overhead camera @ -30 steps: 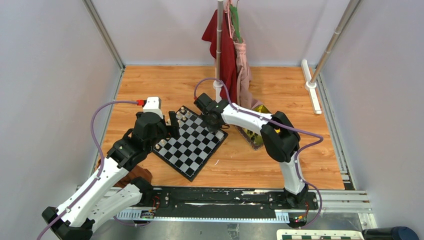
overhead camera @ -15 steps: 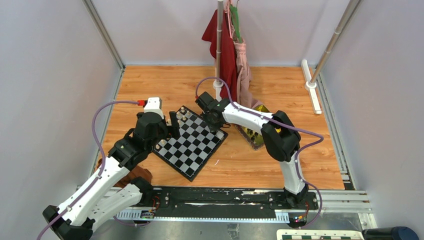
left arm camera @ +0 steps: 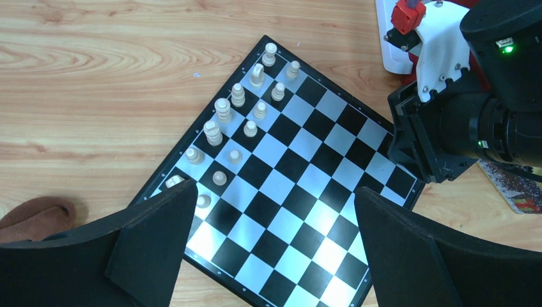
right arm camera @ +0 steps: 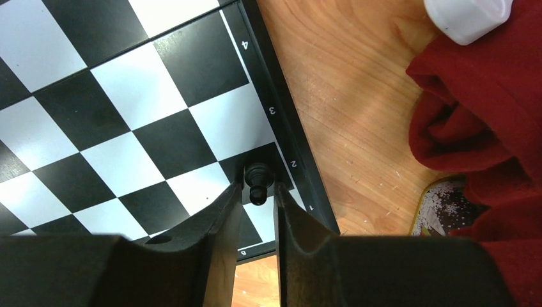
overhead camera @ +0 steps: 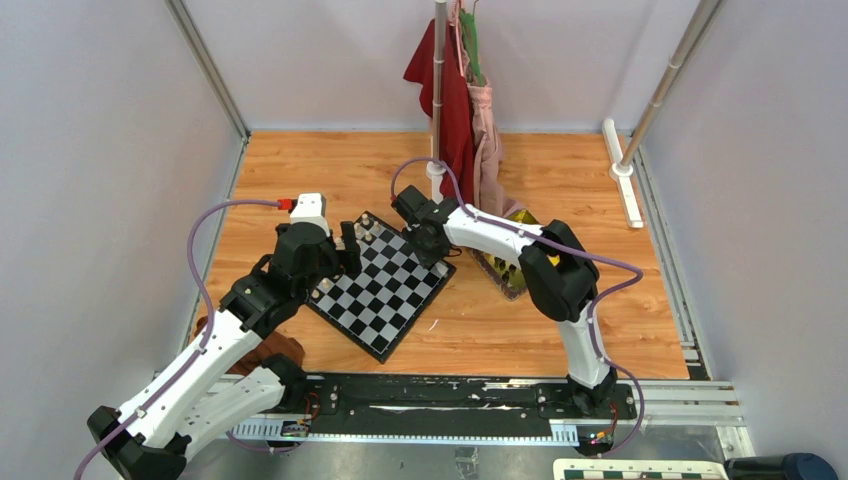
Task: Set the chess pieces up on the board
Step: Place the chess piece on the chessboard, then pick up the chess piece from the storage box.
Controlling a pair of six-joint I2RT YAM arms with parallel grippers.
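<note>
The left end effector (left arm camera: 273, 192) hangs wide and empty over the board (left arm camera: 307, 185), where cream pieces (left arm camera: 238, 96) line one edge. The right end effector (right arm camera: 255, 188), narrowly parted, flanks a black pawn (right arm camera: 259, 174) standing on an edge square. This looks like the placing step; next it should lift clear without tipping the pawn.

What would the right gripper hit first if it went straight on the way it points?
Probably the black chess piece just ahead of the right gripper, standing on an edge square of the chessboard; depth is unclear.
</note>
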